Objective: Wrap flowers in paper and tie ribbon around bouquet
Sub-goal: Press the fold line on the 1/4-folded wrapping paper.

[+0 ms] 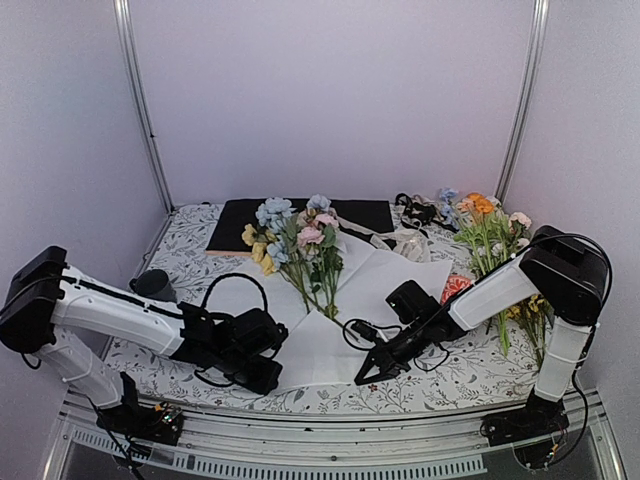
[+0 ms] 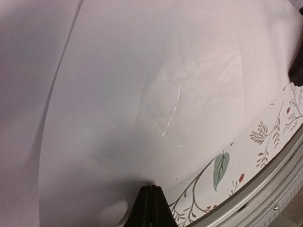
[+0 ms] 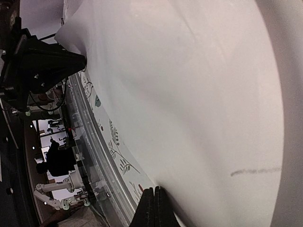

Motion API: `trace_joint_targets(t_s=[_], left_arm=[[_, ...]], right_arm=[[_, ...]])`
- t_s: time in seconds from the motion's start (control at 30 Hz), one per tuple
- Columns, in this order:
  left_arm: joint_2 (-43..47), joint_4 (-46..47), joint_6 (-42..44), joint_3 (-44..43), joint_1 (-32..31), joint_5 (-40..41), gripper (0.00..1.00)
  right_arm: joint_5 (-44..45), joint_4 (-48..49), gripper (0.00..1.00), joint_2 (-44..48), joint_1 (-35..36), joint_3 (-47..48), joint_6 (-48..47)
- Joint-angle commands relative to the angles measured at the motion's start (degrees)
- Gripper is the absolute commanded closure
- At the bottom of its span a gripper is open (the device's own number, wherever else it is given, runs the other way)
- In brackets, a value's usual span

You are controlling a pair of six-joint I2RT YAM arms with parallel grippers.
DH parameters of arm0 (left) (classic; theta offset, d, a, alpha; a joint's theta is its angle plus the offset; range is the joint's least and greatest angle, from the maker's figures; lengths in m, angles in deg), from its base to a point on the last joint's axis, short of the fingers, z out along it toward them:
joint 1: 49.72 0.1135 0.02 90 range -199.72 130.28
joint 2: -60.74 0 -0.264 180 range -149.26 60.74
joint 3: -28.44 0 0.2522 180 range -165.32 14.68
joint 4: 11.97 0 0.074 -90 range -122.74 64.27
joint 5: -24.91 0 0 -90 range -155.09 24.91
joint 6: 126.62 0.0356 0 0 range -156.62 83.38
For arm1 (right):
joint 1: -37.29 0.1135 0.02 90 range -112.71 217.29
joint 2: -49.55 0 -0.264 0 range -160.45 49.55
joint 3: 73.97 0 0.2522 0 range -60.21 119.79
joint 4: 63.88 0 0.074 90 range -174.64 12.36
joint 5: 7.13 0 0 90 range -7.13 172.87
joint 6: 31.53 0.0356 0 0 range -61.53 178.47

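Paper (image 1: 385, 275) is spread flat with the flowers (image 1: 300, 245) laid on its far half, blooms pointing away, and the left gripper (image 2: 150, 201) and right gripper (image 3: 154, 201) are set at its near edge, jaws pressed together, presumably so that edge can be folded over them.

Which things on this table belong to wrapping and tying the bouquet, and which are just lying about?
For the job:
pastel flowers
white paper
pale ribbon, as far as it can be made out

Lying about:
black sheet
orange and yellow sprigs
red disc
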Motion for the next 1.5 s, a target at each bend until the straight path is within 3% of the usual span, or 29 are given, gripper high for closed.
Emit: trace_joint_targets(t_s=[0.0, 0.3, 0.53, 0.7, 0.8, 0.87, 0.97, 1.1, 1.2, 1.33, 1.47], left_arm=[[2.1, -8.2, -8.1, 7.0, 2.2, 0.2, 1.0], [15.6, -9.4, -21.0, 19.0, 5.0, -1.3, 1.0], [32.0, -13.7, -30.4, 27.3, 5.9, -2.0, 1.0], [46.5, -22.1, -37.5, 26.7, 5.9, 1.4, 1.0], [49.5, -26.7, -34.9, 20.9, 5.3, 8.3, 1.0], [46.0, -24.5, -28.6, 15.8, 4.7, 11.3, 1.0], [33.6, -18.6, -17.1, 7.8, 3.3, 12.3, 1.0], [14.1, -11.6, -3.3, -3.0, 1.7, 10.4, 1.0], [5.8, -3.8, 2.9, -6.5, 2.1, 6.5, 1.0], [-1.0, -0.2, 3.6, -6.4, 4.8, 2.8, 1.0], [-0.9, -0.9, 0.1, -1.9, 7.0, 1.1, 1.0]], right_arm=[[4.5, -4.2, 1.0, -0.8, 0.0, -1.6, -1.0], [4.6, -4.3, 1.0, -0.6, 0.1, -1.8, -1.5], [4.6, -4.2, 1.0, -0.7, 0.0, -1.8, -1.6], [4.7, -4.5, 1.0, -0.5, 0.0, -1.7, -1.7], [4.7, -4.7, 1.0, -0.5, 0.1, -1.6, -1.7], [4.8, -4.9, 1.0, -0.4, 0.0, -1.5, -1.7], [5.0, -5.1, 1.0, -0.4, 0.1, -1.4, -1.5], [5.3, -4.9, 1.0, -0.5, 0.1, -1.5, -1.1], [5.2, -4.9, 1.0, -0.9, 0.2, -1.5, -0.9], [5.3, -5.0, 1.0, -1.1, 0.2, -1.5, -0.9], [5.1, -4.8, 1.0, -1.1, 0.2, -1.6, -0.8]])
